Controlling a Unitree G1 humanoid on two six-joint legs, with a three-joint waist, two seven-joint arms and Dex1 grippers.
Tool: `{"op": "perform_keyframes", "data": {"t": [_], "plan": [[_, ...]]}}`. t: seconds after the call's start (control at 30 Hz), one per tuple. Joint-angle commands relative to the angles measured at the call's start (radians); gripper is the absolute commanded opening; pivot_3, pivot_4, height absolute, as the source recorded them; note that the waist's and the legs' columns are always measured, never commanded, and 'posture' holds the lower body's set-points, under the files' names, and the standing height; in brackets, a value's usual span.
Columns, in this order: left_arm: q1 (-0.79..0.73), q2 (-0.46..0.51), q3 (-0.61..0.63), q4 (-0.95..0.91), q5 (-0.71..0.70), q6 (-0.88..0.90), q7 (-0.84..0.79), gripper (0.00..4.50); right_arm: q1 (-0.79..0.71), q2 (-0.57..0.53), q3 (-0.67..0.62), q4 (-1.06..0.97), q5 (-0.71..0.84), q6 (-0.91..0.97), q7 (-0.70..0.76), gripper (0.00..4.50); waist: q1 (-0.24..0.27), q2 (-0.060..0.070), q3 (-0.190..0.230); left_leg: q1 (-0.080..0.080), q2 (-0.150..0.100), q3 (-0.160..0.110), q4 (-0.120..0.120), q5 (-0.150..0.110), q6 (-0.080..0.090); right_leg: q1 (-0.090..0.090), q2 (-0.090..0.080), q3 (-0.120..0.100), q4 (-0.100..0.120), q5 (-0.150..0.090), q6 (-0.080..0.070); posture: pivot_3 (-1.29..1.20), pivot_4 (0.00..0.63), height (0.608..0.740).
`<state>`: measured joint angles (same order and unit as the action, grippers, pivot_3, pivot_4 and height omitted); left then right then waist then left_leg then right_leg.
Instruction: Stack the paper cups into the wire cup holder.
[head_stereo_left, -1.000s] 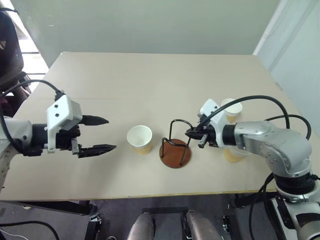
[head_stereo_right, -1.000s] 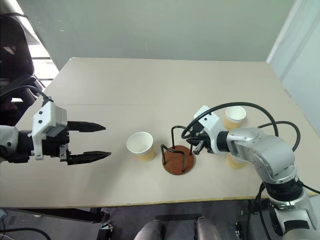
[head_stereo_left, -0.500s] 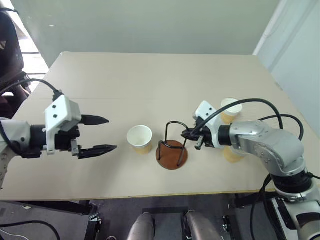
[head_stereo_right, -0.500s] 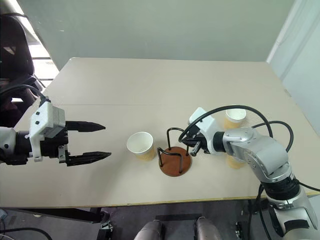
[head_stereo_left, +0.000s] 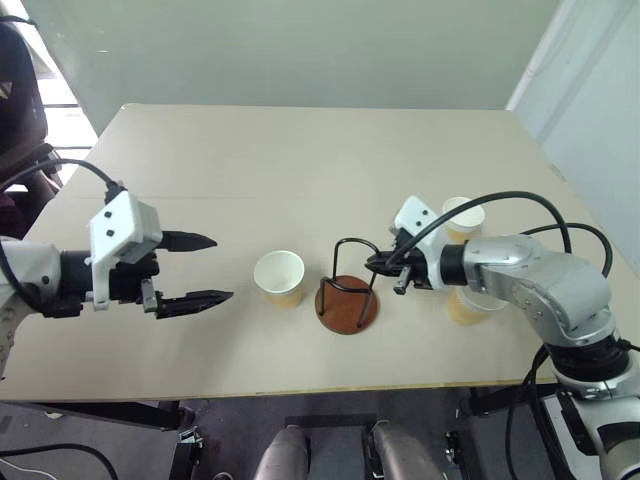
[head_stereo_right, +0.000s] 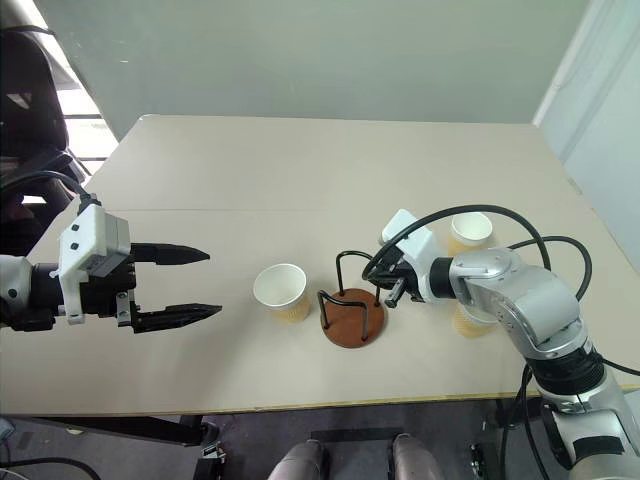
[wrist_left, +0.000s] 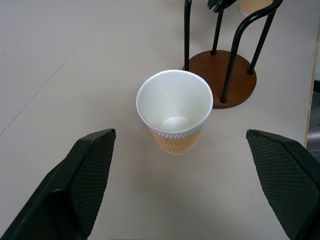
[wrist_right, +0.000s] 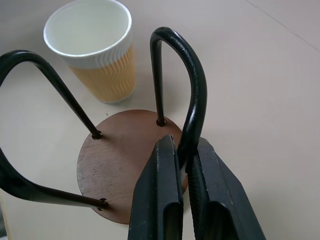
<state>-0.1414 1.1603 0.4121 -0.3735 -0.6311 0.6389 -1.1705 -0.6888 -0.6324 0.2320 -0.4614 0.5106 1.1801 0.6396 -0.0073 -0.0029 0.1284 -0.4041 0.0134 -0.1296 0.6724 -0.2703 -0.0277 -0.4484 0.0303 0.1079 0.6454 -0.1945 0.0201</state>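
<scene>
1. Right gripper (wrist_right: 184, 165) is pinched shut on one black wire loop of the wire cup holder (head_stereo_left: 348, 290), high on the loop, well above its reddish-brown disc base
2. Left gripper (head_stereo_left: 200, 268) hangs with its fingers spread wide and holds nothing; a paper cup (wrist_left: 175, 111) stands upright just ahead of it, between it and the holder
3. Step in hand, as I judge it: positioning or steadying the holder, which is empty
4. Next move likely calls for the left fingers to close round the near cup's ribbed tan wall without crushing it
5. Two more cups (head_stereo_left: 463, 218) stand just beyond and beside the right arm
</scene>
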Motion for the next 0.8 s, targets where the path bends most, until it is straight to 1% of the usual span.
{"op": "perform_keyframes", "data": {"t": [0.03,0.8], "plan": [[-0.003,0.005,0.037,-0.026,-0.013,0.002,0.006,4.5,-0.019,-0.001,0.007,-0.012,-0.006,-0.027,0.012,0.05,0.0,0.0,0.0,0.0,0.0,0.0,0.0,0.0,0.0,0.0,0.0,0.0,0.0,0.0,0.0,0.0,0.15,0.74],[0.002,0.005,0.043,-0.015,-0.009,0.002,0.018,4.5,-0.037,-0.03,0.028,0.067,-0.057,-0.089,0.072,0.05,0.0,0.0,0.0,0.0,0.0,0.0,0.0,0.0,0.0,0.0,0.0,0.0,0.0,0.0,0.0,0.0,0.15,0.74]]}}
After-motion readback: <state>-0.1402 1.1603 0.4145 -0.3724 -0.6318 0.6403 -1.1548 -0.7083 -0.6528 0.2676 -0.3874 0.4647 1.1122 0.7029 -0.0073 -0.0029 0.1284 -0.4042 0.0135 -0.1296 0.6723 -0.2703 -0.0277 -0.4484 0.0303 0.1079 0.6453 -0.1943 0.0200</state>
